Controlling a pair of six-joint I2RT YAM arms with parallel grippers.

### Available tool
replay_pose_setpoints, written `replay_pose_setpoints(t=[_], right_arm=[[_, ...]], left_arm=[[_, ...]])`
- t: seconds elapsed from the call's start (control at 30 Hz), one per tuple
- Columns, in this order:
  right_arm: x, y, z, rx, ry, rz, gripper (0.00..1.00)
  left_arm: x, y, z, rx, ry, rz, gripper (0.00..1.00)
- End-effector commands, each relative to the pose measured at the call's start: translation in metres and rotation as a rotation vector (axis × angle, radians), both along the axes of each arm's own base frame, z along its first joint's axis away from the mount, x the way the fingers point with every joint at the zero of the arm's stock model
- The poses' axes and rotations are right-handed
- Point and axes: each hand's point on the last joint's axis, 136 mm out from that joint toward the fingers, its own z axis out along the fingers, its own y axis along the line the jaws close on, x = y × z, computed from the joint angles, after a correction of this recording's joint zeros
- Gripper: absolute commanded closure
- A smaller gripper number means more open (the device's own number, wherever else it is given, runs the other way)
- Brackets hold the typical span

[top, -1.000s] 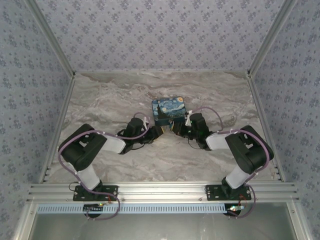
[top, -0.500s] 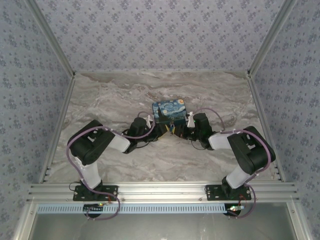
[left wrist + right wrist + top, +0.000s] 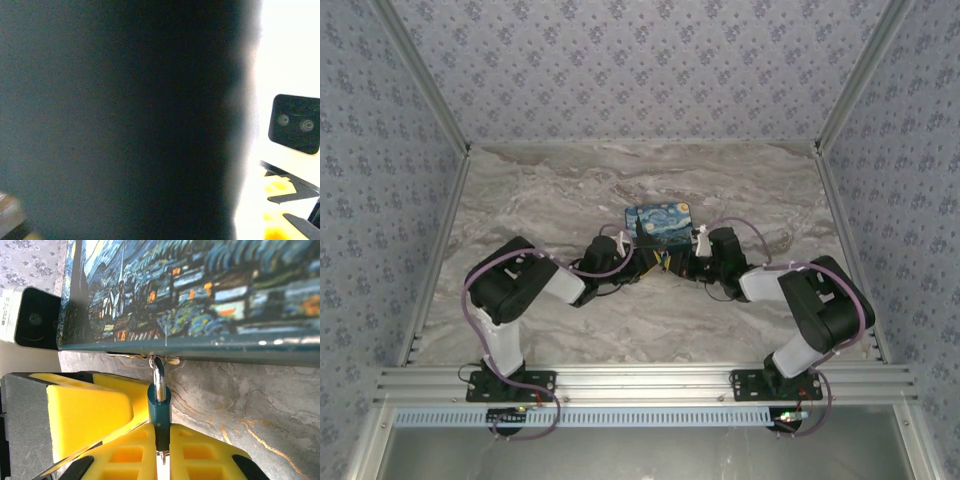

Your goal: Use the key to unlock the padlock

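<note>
The teal-blue padlock (image 3: 160,407) hangs by its metal shackle (image 3: 159,376) from the clasp on the lower edge of the starry-night box (image 3: 200,290). My right gripper (image 3: 161,429) is shut on the padlock's body, one yellow finger on each side. A thin metal sliver (image 3: 162,456) pokes out under the padlock; I cannot tell whether it is the key. One yellow finger (image 3: 85,410) of the left gripper lies just left of the padlock. From above, the left gripper (image 3: 645,262) and right gripper (image 3: 673,262) meet at the front of the box (image 3: 660,220). The left jaws are hidden.
In the left wrist view a dark, blurred surface (image 3: 125,120) sits right against the lens, with the right wrist camera (image 3: 295,122) beyond it. The marble table (image 3: 550,200) has walls on three sides. The aluminium rail (image 3: 640,385) runs along the near edge.
The left arm has edged slightly right, keeping its gripper at the box front beside the right gripper. The right arm has barely shifted.
</note>
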Motion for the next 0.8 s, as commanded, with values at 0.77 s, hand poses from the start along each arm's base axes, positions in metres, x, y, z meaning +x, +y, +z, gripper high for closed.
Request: replay_pose_setpoints(t=[0.77], right_arm=[[-0.003,-0.001,0.015,0.098,0.033,0.001,0.88]], left_arm=[[-0.008,-0.029,0.007,-0.056,0.001,-0.077,0.62]])
